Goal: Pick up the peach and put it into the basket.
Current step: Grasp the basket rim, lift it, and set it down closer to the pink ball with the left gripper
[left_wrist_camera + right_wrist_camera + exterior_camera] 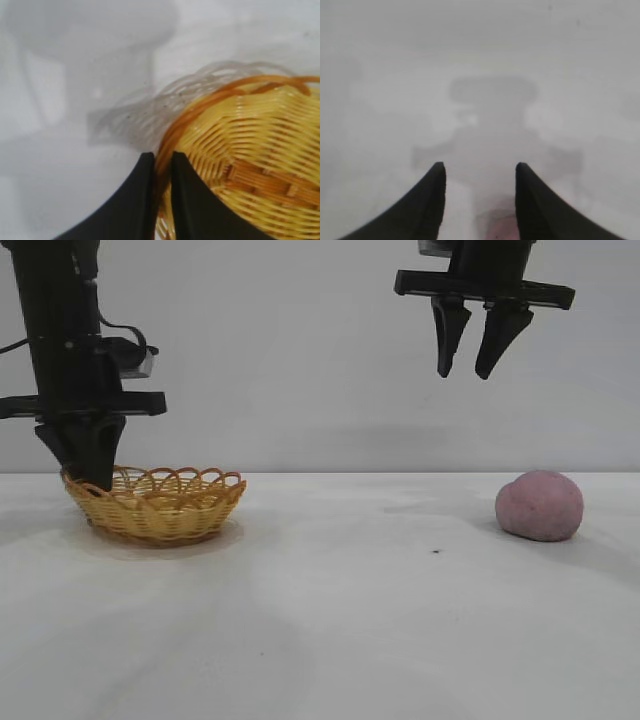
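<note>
From outside, the peach (539,505) lies on the table below the open right gripper (477,368), slightly rightward (the nearer arm). Left wrist: left gripper (161,165) pinches the basket (260,150) rim. Right wrist: peach edge between parted fingers (427,200).

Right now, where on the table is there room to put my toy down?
The wide bare stretch of table between the basket and the peach is free. It is crowded at the basket, where the left hand pinches the rim.
</note>
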Tool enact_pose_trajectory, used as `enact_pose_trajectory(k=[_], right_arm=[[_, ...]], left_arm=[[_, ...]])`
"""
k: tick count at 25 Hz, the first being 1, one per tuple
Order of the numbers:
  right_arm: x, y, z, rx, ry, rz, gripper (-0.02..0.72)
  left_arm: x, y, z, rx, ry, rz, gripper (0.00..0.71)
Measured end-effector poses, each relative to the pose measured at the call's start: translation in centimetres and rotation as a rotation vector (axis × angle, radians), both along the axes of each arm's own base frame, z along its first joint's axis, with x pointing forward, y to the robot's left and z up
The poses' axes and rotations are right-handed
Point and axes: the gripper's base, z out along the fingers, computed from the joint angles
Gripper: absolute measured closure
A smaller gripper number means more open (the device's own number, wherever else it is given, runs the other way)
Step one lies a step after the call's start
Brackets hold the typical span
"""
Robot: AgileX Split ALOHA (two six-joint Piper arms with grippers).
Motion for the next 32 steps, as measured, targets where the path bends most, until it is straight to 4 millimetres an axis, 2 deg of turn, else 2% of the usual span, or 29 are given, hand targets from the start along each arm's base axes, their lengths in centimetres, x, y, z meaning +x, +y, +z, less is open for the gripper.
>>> enact_pose_trajectory(k=[3, 6, 9, 14, 15, 18, 19, 21, 26, 27, 31, 32], right_arm=[[0.0, 0.0, 0.0, 0.000, 0.000, 0.000, 0.382], [0.0, 0.0, 0.0, 0.001, -0.002, 0.000, 0.382], [0.0, 0.0, 0.0, 0.000, -0.002, 0.001, 0.382], [0.0, 0.1, 0.0, 0.014, 0.002, 0.000, 0.382], [0.0, 0.1, 0.0, 0.014, 0.002, 0.000, 0.382], [0.0, 0.1, 0.0, 0.014, 0.002, 0.002, 0.382], [0.0, 0.1, 0.0, 0.016, 0.003, 0.002, 0.382], [0.0, 0.1, 0.0, 0.016, 0.001, 0.001, 0.382], [0.0, 0.2, 0.0, 0.020, 0.001, 0.001, 0.382], [0.0, 0.2, 0.0, 0.020, 0.001, 0.001, 0.382], [0.0, 0.2, 0.0, 0.021, -0.002, 0.001, 0.382], [0.0, 0.2, 0.0, 0.021, -0.002, 0.001, 0.382]], left_arm=[[-4.2, -3.0, -1.3, -0.087, -0.024, 0.078, 0.710], [-6.7, -4.9, -3.5, -0.107, 0.032, 0.113, 0.710], [-7.7, -5.4, -5.3, -0.106, 0.087, 0.143, 0.710], [-8.0, -5.3, -6.4, -0.110, 0.125, 0.171, 0.710], [-8.2, -5.2, -6.8, -0.111, 0.140, 0.179, 0.662], [-8.6, -5.0, -7.9, -0.099, 0.174, 0.188, 0.662], [-8.7, -5.0, -8.0, -0.097, 0.179, 0.188, 0.602], [-8.8, -5.0, -8.1, -0.096, 0.184, 0.186, 0.533], [-9.1, -5.1, -7.9, -0.097, 0.191, 0.159, 0.301], [-9.1, -5.1, -7.5, -0.092, 0.177, 0.145, 0.274], [-9.4, -4.7, -4.3, -0.064, 0.066, 0.074, 0.278], [-9.5, -4.5, -3.4, -0.057, 0.037, 0.055, 0.238]])
